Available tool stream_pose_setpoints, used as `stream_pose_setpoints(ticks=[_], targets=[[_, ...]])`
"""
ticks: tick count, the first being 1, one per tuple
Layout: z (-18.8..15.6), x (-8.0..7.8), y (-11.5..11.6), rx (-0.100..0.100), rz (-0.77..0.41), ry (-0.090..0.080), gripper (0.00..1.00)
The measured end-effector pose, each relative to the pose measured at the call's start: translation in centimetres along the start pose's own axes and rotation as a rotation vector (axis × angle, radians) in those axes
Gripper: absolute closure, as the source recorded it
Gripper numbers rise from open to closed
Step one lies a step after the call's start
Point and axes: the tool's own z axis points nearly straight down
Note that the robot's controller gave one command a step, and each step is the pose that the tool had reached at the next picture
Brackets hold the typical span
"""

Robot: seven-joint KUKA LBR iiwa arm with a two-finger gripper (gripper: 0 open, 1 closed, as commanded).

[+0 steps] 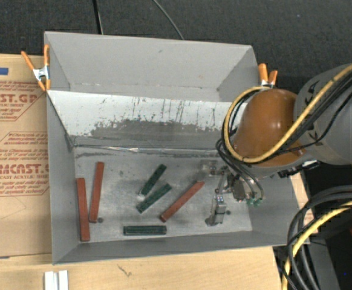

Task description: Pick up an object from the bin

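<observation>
On the left of the bin (152,71) floor we see a long red stick (81,209) by the wall, with a second red stick (96,192) just beside it. In the middle lie an upper green stick (152,179), a lower green stick (153,198) and a flat green stick (144,229) near the front wall. Right of these is a slanted red stick (182,201). Further right, the gripper (215,216) hangs low over bare floor, near that stick but apart from it. We cannot tell how far open it is, and we see nothing in it.

We judge this to be the approach, with nothing picked yet. Next, the gripper would need to move left over the slanted red stick and line up across its narrow width.
</observation>
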Motion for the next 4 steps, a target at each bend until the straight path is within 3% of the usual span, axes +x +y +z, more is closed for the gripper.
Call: stream_pose_setpoints(ticks=[1,2,3,4], targets=[[4.5,-0.8,1.5,0.001,-0.16,-0.008,0.0],[8.4,-0.9,2.2,-0.001,-0.234,0.001,0.0],[4.9,-0.7,3.8,0.0,-0.317,-0.003,0.0],[8.6,-0.9,2.3,-0.001,-0.232,0.001,0.0]])
